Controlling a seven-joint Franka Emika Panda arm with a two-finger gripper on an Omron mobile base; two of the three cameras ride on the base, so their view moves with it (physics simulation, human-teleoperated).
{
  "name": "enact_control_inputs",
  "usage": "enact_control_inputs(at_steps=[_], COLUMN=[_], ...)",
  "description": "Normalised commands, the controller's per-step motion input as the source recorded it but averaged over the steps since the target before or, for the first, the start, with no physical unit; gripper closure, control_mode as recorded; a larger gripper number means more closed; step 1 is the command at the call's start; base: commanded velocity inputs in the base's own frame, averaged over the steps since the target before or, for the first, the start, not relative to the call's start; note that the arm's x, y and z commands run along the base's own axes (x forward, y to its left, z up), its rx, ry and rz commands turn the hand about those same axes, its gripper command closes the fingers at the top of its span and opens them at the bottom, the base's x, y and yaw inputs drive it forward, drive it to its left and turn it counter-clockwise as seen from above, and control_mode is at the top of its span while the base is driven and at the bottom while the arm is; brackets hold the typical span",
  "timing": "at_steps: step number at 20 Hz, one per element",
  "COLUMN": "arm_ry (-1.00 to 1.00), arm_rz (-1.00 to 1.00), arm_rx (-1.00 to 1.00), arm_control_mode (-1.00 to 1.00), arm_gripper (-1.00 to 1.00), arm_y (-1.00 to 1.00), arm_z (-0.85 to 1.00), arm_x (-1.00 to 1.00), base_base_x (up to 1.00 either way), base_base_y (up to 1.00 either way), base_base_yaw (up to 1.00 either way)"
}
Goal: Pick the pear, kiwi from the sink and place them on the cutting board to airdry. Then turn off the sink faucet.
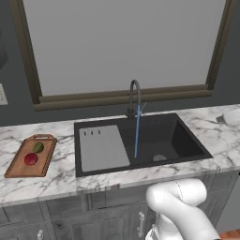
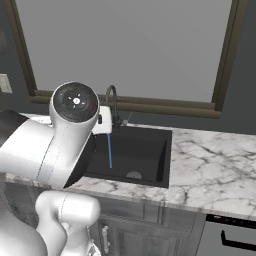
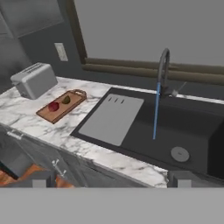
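Both fruits lie on the cutting board while water runs into the sink.

Left base view: the red pear (image 1: 31, 159) and olive-green kiwi (image 1: 38, 147) sit just beside each other on the brown cutting board (image 1: 18, 166), on the marble tabletop (image 1: 61, 171) left of the black sink (image 1: 183, 140); a blue stream falls from the dark gooseneck sink faucet (image 1: 134, 96).
Right base view: the white arm hides the sink's left part and the board; a window (image 2: 125, 45) fills the wall behind.
Hand view: the gripper (image 3: 109, 178) is spread wide, tips cut off at the bottom, holding nothing; a toaster (image 3: 34, 79) stands behind the board.
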Motion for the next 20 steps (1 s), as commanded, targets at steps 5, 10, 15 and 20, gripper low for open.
enact_control_inputs(at_steps=[5, 10, 15, 20], arm_ry=[-0.04, -0.03, -0.03, -0.2], arm_rz=[0.08, 0.05, 0.16, 0.1], arm_rx=[0.09, 0.06, 0.07, 0.07], arm_control_mode=[-1.0, -1.0, -1.0, -1.0], arm_gripper=[-1.0, -1.0, -1.0, -1.0], arm_y=[-0.11, -0.04, -0.19, -0.04], arm_z=[-0.22, -0.08, -0.07, -0.27], arm_x=[0.0, -0.1, -0.33, -0.02], base_base_x=[0.0, 0.0, 0.0, 0.0], base_base_y=[0.0, 0.0, 0.0, 0.0], base_base_yaw=[0.0, 0.0, 0.0, 0.0])
